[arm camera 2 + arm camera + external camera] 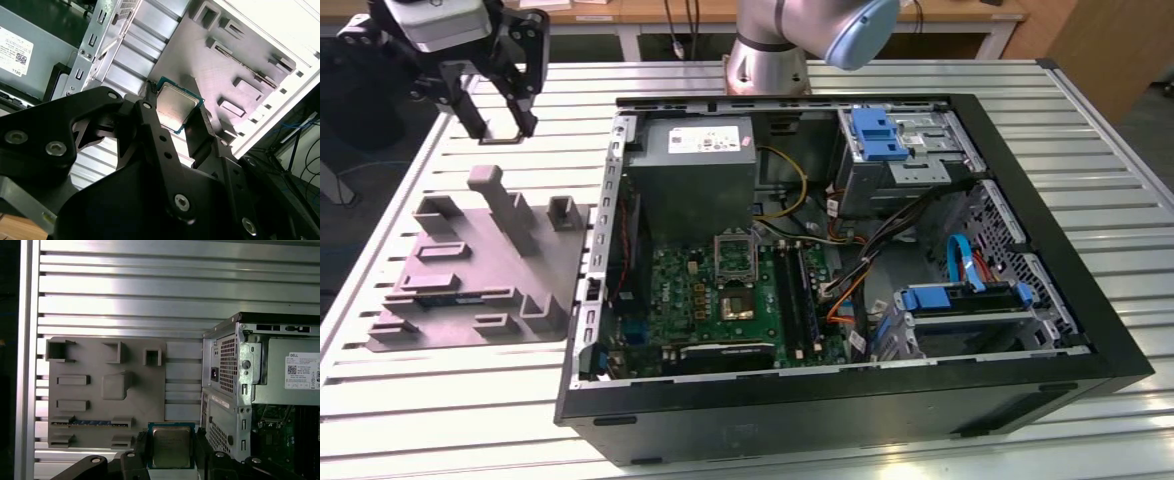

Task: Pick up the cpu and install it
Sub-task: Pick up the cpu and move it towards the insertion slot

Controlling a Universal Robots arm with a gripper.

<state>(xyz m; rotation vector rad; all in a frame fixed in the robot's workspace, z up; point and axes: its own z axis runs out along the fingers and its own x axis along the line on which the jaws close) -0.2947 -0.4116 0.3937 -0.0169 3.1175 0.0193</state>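
The cpu (171, 446) is a small flat square chip with a dull silvery top and a green rim. It sits clamped between the two black fingers of my gripper (171, 452), which is shut on it. In the second wrist view the cpu (176, 105) is held the same way in the gripper (175, 117). In the exterior view the gripper (494, 122) hangs high above the table, beyond the grey fixture plate (480, 270) and to the exterior view's left of the open computer case (1047, 330). The dark socket (734, 252) with its metal frame lies on the green motherboard inside the case.
The grey power-supply box (700, 170) fills the case's far corner nearest the gripper. Drive cages with blue clips (894, 140) and loose cables occupy the exterior view's right of the case. A thin memory stick (90, 423) rests in the fixture plate (107, 390). The arm's base (767, 60) stands behind the case.
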